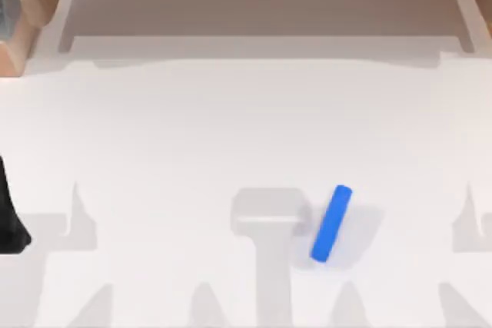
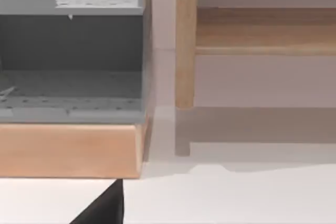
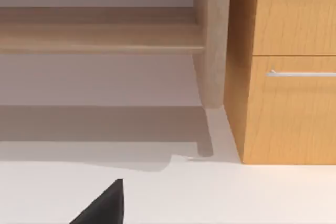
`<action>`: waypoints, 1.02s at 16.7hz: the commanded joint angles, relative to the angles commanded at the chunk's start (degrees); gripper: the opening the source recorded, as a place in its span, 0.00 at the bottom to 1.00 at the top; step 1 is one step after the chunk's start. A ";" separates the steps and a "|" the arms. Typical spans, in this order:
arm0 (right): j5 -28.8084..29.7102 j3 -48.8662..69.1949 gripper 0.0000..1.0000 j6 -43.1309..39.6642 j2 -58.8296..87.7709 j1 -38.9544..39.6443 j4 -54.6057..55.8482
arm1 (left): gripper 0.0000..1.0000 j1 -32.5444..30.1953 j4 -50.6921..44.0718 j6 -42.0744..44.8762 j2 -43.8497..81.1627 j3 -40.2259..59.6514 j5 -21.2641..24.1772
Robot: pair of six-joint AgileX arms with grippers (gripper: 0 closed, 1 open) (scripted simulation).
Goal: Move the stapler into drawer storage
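Whether the fingers of either gripper are spread or pressed together cannot be told. The left gripper (image 1: 9, 217) sits at the worktop's far left edge, well apart from the stapler (image 1: 331, 223). The right gripper (image 3: 102, 205) shows as a dark wedge low in its wrist view, facing a wooden cabinet (image 3: 283, 66) whose drawer (image 3: 296, 108) has a metal handle (image 3: 302, 73) and looks closed.

The stapler lies flat and tilted on the white worktop (image 1: 169, 151), right of centre near the front edge, untouched.

Risks, as I judge them: the bar is small and angled, so a badly aligned grasp could roll or flick it off the front. The drawer must be opened first, or the stapler has nowhere to go.

Count: one stapler, one drawer cabinet, one grey open-shelved unit (image 2: 71, 51) on the left, two grippers.
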 joint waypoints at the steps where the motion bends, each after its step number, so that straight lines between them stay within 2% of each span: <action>1: 0.00 0.00 1.00 0.00 0.00 0.00 0.00 | 1.00 0.00 0.00 0.00 0.00 0.00 0.00; 4: -0.16 1.23 1.00 -1.51 1.73 -0.68 1.33 | 1.00 0.00 0.00 0.00 0.00 0.00 0.00; 8: -1.79 7.67 1.00 -10.05 12.45 -3.83 8.36 | 1.00 0.00 0.00 0.00 0.00 0.00 0.00; 12: -5.37 17.42 1.00 -23.75 31.80 -8.03 19.06 | 1.00 0.00 0.00 0.00 0.00 0.00 0.00; 17: -11.59 31.58 1.00 -44.33 63.03 -13.61 34.68 | 1.00 0.00 0.00 0.00 0.00 0.00 0.00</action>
